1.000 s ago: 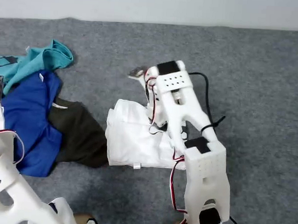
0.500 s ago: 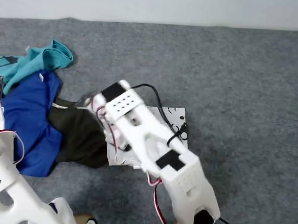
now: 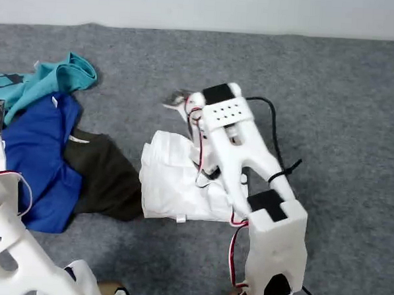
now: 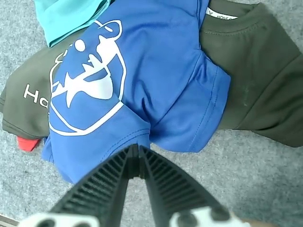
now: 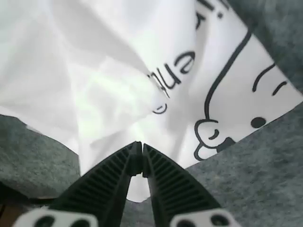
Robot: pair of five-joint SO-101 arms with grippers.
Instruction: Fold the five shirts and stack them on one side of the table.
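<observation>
Right pincer (image 5: 138, 147), jaws pressed together, poised over the white shirt (image 3: 172, 179), which lies rumpled in the middle of the grey counter (image 3: 338, 108). Whether any cloth is caught between the jaws cannot be told. Left pincer (image 4: 138, 152), likewise closed and with nothing in it, hangs above the hem of the blue shirt (image 4: 156, 71). The blue shirt is heaped at the counter's left edge, overlapping a dark olive shirt (image 3: 106, 176) and touching a teal shirt (image 3: 55, 80). A scrap of red cloth (image 4: 27, 143) peeps from beneath the pile.

The white shirt is a thin, soft knit, creased into loose ridges, with a black line drawing and lettering on its face. The blue one looks slicker and carries a round white print. The olive is matte with a ribbed collar. The counter's covering is coarse and carpet-like.

The likely risks: the rough nap may drag the cloth, so a fold bunches rather than lying flat. Closed jaws may pinch only one layer or slip off. A pull at the overlapped heap could bring neighbouring shirts along.
</observation>
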